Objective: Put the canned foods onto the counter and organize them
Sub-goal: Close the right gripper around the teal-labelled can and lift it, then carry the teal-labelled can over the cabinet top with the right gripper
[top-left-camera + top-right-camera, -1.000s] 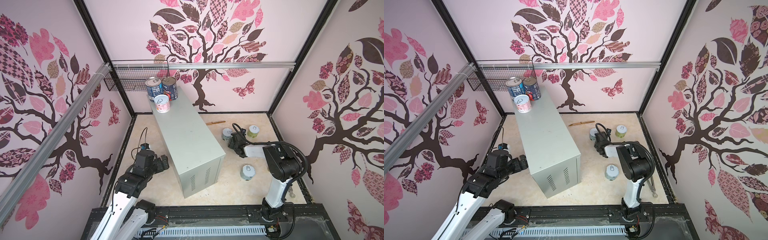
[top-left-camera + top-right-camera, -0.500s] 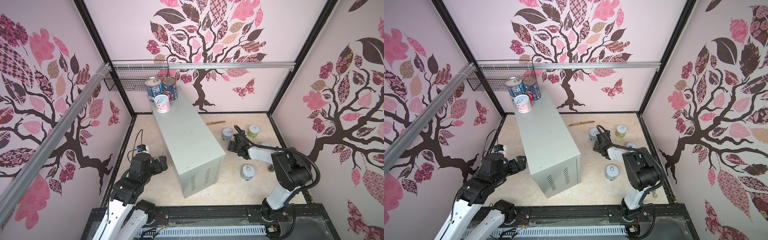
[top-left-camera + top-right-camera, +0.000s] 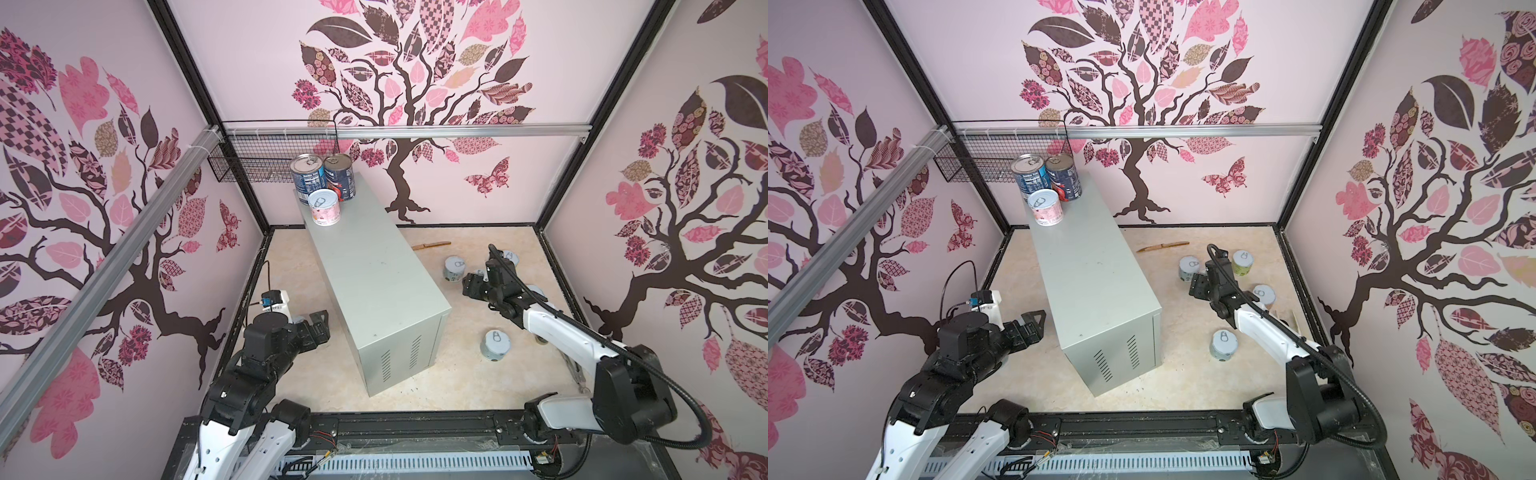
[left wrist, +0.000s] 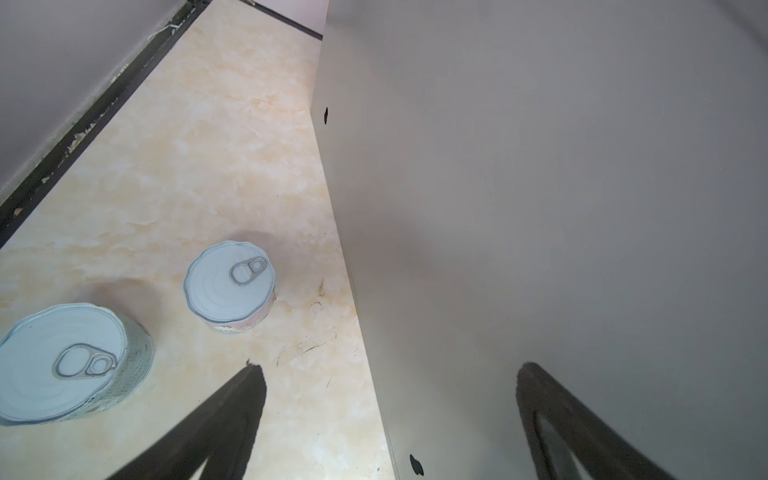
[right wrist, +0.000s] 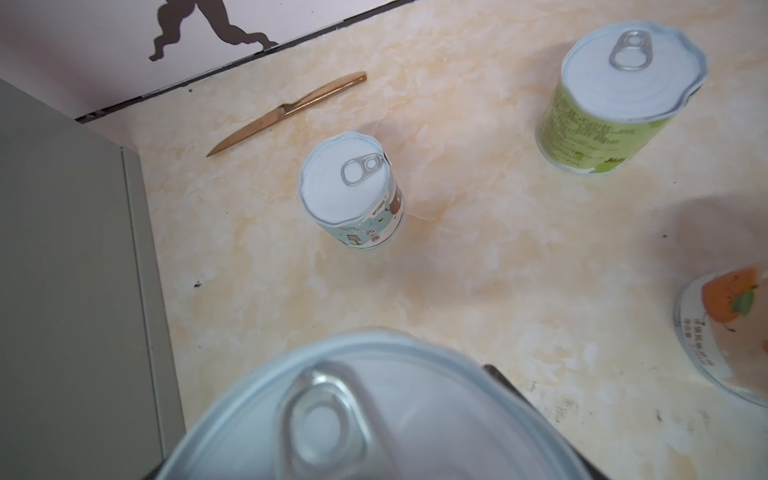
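Counter (image 3: 374, 286): stands lengthways mid-floor, vent slots facing my bases. Three tins sit bunched on its far end: blue tall tin (image 3: 307, 174) and dark tall tin (image 3: 340, 176) side by side at the back, pink short tin (image 3: 325, 206) just in front. The rest of the top is bare. My count: three of ten placed, seven left.

In hand: my right gripper (image 3: 476, 286) is clamped on a white-lidded short tin (image 5: 374, 415), whose lid fills the near part of the right wrist view. It is clear of the floor. Judged step: carry it up onto the counter.

Floor, right of the counter: teal tin (image 5: 353, 191), green tin (image 5: 615, 99), orange-label tin (image 3: 1264, 296) and grey tin (image 3: 494, 343) nearer my base. All are upright and apart from one another.

Floor, left of the counter: pinkish tin (image 4: 230, 286) and greenish tin (image 4: 62, 361), upright in the lane between the counter's side and the wall. My left gripper (image 3: 319, 328) hangs over that lane, jaws spread wide, holding nothing.

Around: knife (image 5: 286, 112) lies by the back wall, apart from the tins. Black wire basket (image 3: 249, 162) hangs on the wall behind the tall tins.

In the way: the counter's side stands close to my left fingers, so the lane is tight. The teal tin stands just beside my right gripper, towards the counter.
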